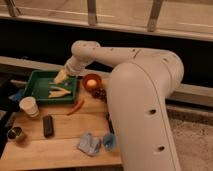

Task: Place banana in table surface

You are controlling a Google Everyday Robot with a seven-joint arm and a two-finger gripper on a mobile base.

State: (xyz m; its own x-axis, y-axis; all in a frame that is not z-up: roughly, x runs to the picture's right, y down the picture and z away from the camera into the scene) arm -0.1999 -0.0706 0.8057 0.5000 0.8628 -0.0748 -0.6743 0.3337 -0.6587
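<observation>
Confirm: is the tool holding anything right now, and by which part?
Nothing held, it seems. The tool hangs open over the green tray; the banana lies in the tray just below it, untouched.

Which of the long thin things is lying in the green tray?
The pale yellow banana: it lies inside the green tray, near the gripper hovering over the tray's far side. The red chili and black bar lie on the wooden table.
</observation>
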